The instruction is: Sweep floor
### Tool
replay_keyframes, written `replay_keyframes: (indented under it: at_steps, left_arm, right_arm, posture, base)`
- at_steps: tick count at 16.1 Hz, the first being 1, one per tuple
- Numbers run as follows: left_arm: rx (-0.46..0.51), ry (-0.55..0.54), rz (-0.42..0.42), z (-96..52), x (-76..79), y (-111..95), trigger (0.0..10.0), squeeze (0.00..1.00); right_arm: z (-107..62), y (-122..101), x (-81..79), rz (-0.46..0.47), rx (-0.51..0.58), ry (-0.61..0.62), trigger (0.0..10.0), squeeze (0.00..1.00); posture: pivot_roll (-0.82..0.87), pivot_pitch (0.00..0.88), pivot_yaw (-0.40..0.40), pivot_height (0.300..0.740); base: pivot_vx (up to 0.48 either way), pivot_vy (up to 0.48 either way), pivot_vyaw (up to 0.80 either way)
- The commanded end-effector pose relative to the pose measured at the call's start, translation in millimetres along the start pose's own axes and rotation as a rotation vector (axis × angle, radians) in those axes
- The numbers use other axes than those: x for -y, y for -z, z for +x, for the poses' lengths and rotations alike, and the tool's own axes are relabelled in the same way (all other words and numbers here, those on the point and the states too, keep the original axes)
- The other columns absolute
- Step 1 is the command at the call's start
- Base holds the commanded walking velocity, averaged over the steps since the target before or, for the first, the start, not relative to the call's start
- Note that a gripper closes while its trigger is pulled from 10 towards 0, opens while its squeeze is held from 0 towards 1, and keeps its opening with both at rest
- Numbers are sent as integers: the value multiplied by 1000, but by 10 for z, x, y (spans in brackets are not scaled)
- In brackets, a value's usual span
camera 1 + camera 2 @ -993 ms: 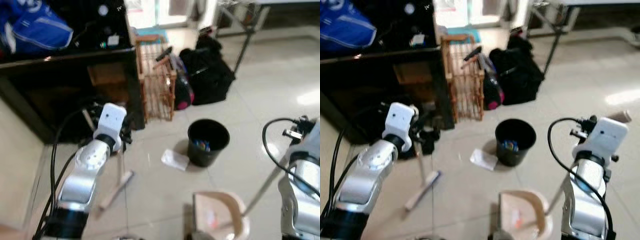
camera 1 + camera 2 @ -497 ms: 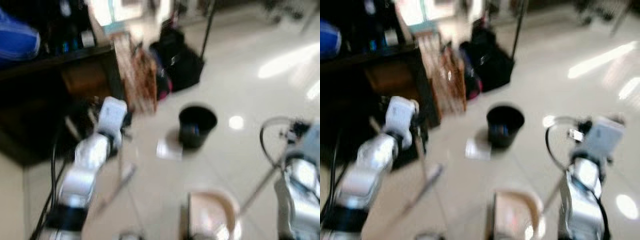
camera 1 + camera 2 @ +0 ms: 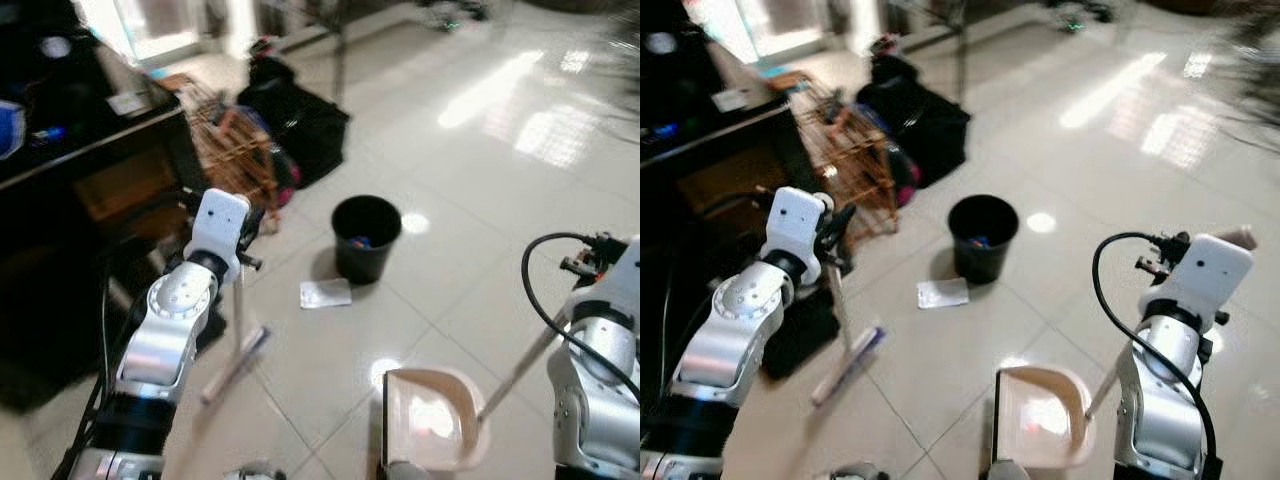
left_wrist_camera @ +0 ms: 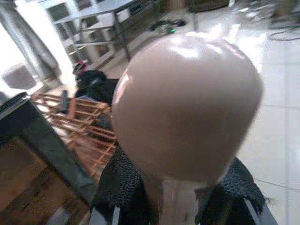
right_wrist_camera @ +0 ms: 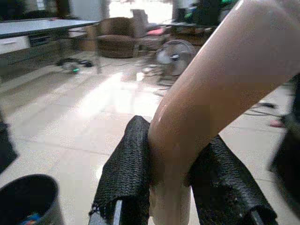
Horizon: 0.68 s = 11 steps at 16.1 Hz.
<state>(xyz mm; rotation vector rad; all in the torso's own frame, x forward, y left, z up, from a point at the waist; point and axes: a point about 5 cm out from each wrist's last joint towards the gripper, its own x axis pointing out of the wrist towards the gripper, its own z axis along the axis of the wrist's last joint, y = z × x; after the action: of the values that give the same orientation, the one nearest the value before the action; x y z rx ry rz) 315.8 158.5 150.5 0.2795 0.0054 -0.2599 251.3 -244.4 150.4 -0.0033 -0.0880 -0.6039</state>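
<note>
My left gripper is shut on the beige broom handle, just below its rounded end. The broom's thin pole runs down to its head, which hangs just above the tiles by my left arm. My right gripper is shut on the beige dustpan handle. Its long pole slants down to the dustpan, which is held just above the floor in front of me with something pinkish inside. A white sheet of paper lies flat on the tiles beside a black bin.
The black bin holds some coloured litter. Behind it stand a wooden rack and black bags. A dark desk runs along my left. Shiny open tiles stretch away to the right, and metal table legs stand far back.
The head camera has swung, so more open floor shows on the right and the bin sits further left. Both grippers keep their hold; broom and dustpan stay in place beside me.
</note>
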Motion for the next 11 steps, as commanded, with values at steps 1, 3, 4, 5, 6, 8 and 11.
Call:
replay_keyframes:
  at_steps: [1, 3, 4, 5, 6, 8, 11]
  left_arm:
    - [13, -26, 27, 11, -84, -33, 10000, 0]
    - [22, -36, 22, 37, -100, -43, 10000, 0]
    - [24, -40, 17, 46, -104, -46, 10000, 0]
    - [31, -42, 5, 43, -100, -48, 10000, 0]
    - [33, -51, -5, 46, -96, -51, 10000, 0]
    - [63, -60, 26, 44, -90, -104, 10000, 0]
    - [51, -70, -51, 32, -65, -65, 10000, 0]
  right_arm:
    - [0, -101, -72, 32, 44, -15, 10000, 0]
    - [6, -116, -113, 48, 48, -21, 10000, 0]
    - [15, -130, -124, 52, 53, -23, 10000, 0]
    - [21, -146, -125, 54, 59, -22, 10000, 0]
    - [32, -157, -128, 54, 64, -21, 10000, 0]
    - [49, -173, -146, 37, 78, -27, 10000, 0]
    - [79, -185, -204, 22, 80, -60, 10000, 0]
  posture:
    - [-30, 100, 29, 740]
    - [-33, 82, 28, 740]
    - [-34, 80, 28, 740]
    - [-34, 78, 27, 740]
    - [-32, 74, 26, 740]
    - [-28, 71, 20, 740]
    - [-25, 68, 17, 740]
  base:
    - [0, 435, -800]
    - [0, 431, -800]
    - [0, 435, -800]
    - [0, 435, -800]
    - [0, 0, -800]
    - [0, -240, -753]
    - [0, -320, -179]
